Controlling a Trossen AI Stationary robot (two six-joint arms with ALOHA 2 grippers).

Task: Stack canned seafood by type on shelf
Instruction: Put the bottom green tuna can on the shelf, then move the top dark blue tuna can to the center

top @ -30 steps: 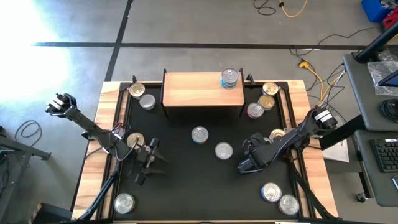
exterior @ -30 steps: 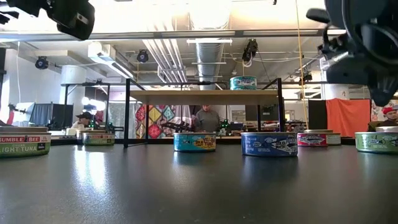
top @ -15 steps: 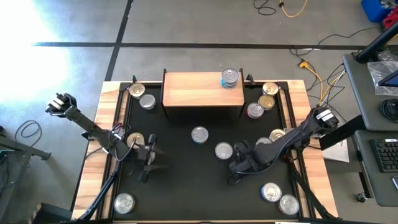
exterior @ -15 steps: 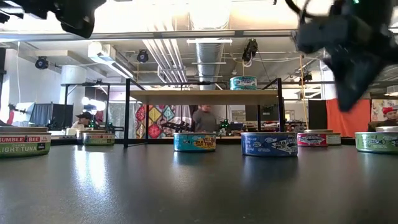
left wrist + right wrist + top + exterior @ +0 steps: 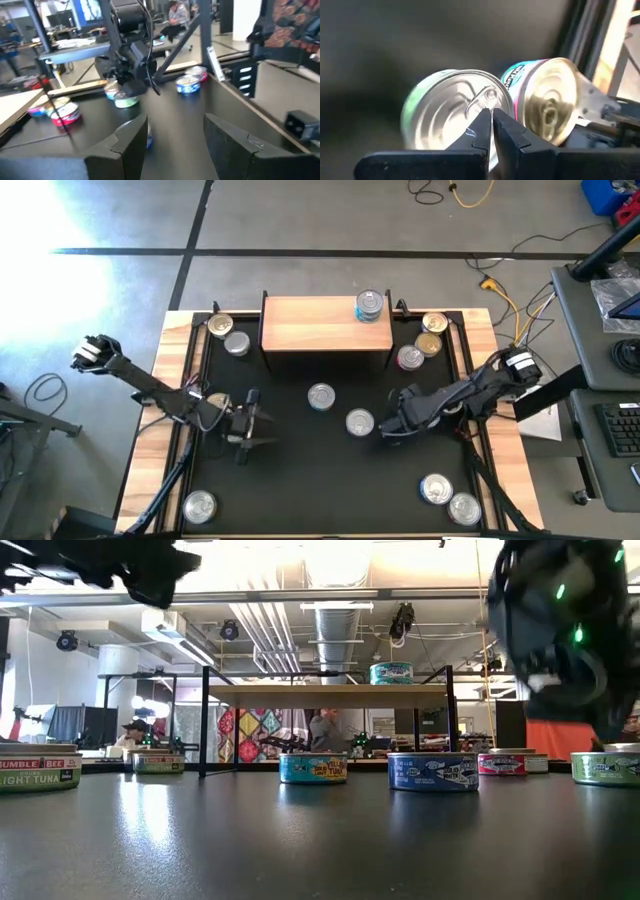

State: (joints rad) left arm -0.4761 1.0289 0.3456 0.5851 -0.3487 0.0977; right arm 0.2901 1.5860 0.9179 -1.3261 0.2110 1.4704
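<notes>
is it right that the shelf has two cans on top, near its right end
Not quite. The high view shows only one can on top of the shelf, near its right end; the low view also shows a single can there. The other cans lie on the table.

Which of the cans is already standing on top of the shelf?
Only the can with a silver lid, at the right end of the shelf. All the other cans stand down on the black table.
</notes>
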